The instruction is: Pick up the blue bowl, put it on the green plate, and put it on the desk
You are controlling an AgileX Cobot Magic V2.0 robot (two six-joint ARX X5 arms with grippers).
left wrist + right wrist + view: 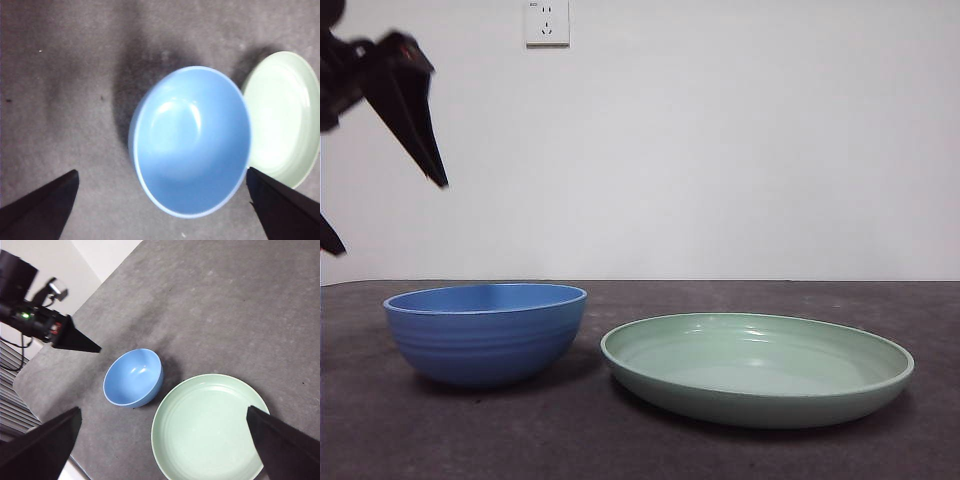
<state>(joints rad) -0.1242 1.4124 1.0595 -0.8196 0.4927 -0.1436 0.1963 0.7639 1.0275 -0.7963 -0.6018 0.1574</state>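
- The blue bowl stands upright on the desk, at the left side of the front view.
- The inside of the blue bowl is empty; the left wrist view shows only its smooth blue bottom with some pale light on it.
- The green plate lies flat on the desk at the right of the bowl, just beside it. In the front view a narrow strip of desk shows between them, so they do not touch.
- The green plate is also empty; only its concentric rings are visible inside.
- The plate is wider and much more shallow than the bowl.
- The left pincer hangs above the blue bowl and does not touch it. Its two black jaws are spread wide, one at each side of the bowl's rim, and they grasp nothing.
- In the front view this pincer is the dark pointed shape at the top left, high over the bowl.
- The right pincer is high above the desk, over the near edge of the green plate. Its jaws are also spread apart and released, with nothing between them.
- On the far wall there is a white socket.
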